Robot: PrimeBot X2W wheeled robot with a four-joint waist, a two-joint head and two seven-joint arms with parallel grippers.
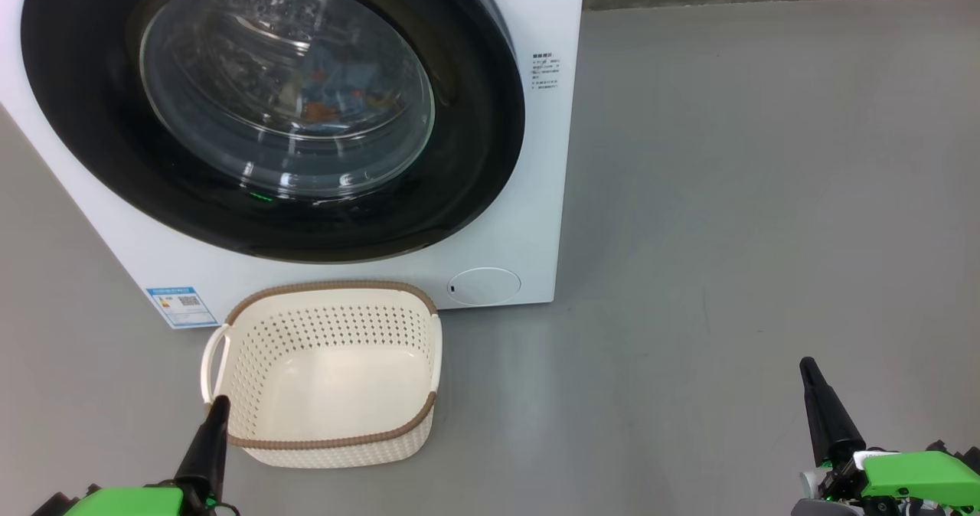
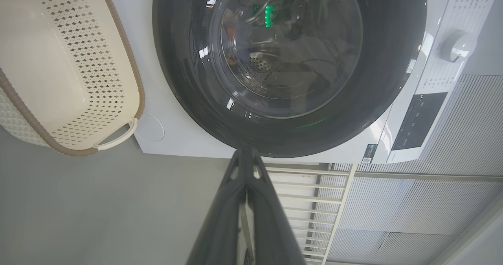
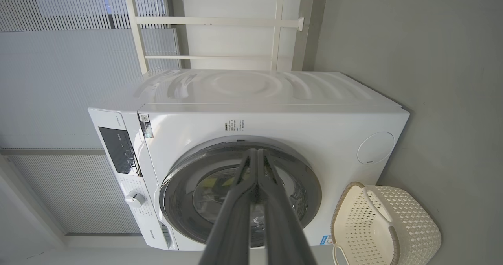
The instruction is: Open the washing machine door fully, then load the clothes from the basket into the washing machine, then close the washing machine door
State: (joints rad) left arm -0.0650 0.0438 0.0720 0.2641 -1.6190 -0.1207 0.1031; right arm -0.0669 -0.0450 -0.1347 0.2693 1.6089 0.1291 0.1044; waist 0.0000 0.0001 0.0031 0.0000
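Both hands are pinched completely shut and carry nothing: the left gripper [image 1: 220, 405] and the right gripper [image 1: 808, 366] each show their two dark fingers pressed into a single point.

Ahead of and above the left gripper, the washing machine door [image 1: 285, 95] sits flat against the front of the washing machine [image 1: 540, 194]. Behind its glass the clothes [image 1: 337, 91] show as blue and orange cloth in the drum. The basket [image 1: 337, 442] stands just ahead of the left fingertip with nothing in it. By that evidence the loading and the closing look finished, so this reads as the end of the last step. Reflections on the glass make it hard to say whether the latch has fully caught, so the next move would call for no more than a check press on the door's rim or a clean withdrawal.

The basket's brown rim is the nearest edge to the left fingertip; from the head view I cannot tell if they touch. The machine's near corner and round flap [image 1: 484, 286] lie ahead and to the left of the right gripper, well apart from it. Bare grey floor [image 1: 766, 194] opens ahead of that hand, giving it free room.
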